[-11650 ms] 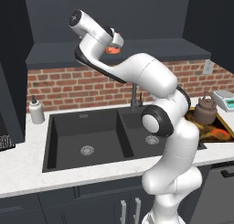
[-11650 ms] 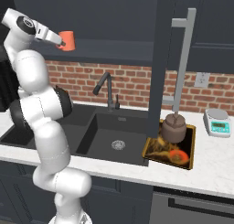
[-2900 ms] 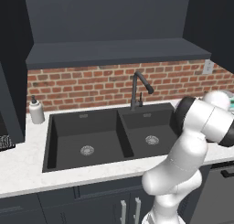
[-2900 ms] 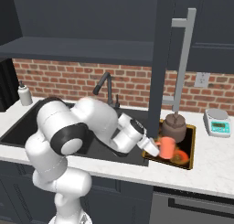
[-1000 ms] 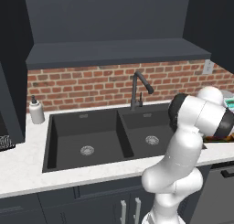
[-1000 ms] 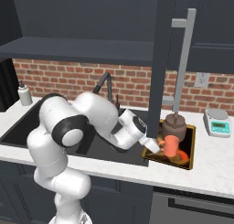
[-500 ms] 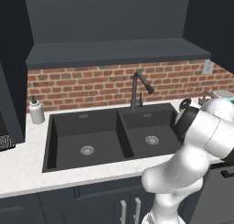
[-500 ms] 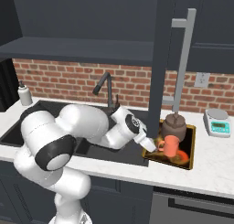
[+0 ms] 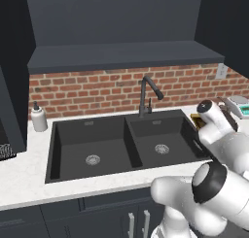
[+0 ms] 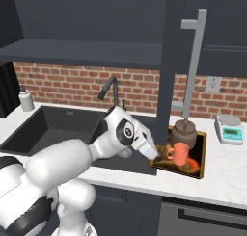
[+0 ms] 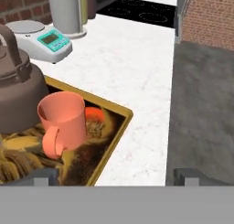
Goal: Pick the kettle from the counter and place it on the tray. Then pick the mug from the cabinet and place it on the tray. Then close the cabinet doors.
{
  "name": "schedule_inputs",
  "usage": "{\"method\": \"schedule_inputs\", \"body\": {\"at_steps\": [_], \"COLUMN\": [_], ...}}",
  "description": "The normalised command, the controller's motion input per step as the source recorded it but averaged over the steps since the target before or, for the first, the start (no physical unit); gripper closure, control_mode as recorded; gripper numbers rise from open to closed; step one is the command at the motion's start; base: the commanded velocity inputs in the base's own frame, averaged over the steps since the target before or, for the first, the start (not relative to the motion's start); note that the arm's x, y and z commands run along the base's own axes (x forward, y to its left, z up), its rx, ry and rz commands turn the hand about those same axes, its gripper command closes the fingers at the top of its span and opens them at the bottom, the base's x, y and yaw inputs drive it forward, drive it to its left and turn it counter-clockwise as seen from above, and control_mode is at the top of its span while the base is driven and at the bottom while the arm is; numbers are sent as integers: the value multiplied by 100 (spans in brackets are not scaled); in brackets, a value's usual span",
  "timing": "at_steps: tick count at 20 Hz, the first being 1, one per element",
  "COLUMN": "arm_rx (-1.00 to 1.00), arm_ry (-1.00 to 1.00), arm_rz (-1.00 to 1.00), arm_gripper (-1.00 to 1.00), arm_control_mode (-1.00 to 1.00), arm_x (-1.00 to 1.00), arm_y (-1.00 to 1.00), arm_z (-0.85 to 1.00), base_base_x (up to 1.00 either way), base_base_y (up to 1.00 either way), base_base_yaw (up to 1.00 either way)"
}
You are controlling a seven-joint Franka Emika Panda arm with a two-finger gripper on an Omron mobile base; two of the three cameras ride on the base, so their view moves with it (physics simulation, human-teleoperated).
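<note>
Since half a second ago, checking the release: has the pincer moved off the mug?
Yes. In the right base view the open pincer has drawn back left, toward the sink, leaving the mug upright on the tray beside the kettle.

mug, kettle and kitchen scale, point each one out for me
mug (image 11: 64,118), hand view, on its orange side wall
kettle (image 11: 18,97), hand view, on its rounded brown body
kitchen scale (image 10: 229,128), right base view, on its white top
</note>
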Motion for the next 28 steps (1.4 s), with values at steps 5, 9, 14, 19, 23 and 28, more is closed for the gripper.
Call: {"method": "schedule_inputs", "body": {"at_steps": [5, 9, 14, 19, 23, 28], "arm_rx": [0, 0, 0, 0, -1, -1], "arm_ry": [-19, -9, 0, -4, -2, -5], "arm_rz": [0, 0, 0, 0, 0, 0], "arm_gripper": [-100, -100, -100, -100, -100, -100], "arm_control_mode": [-100, -100, -100, -100, -100, -100], "arm_x": [-36, -29, -24, -16, -18, -22], "arm_y": [48, 50, 49, 50, 39, 37], "arm_z": [56, 50, 51, 53, 51, 48], "base_base_x": [0, 0, 0, 0, 0, 0], "base_base_y": [0, 0, 0, 0, 0, 0], "base_base_yaw": [0, 0, 0, 0, 0, 0]}}
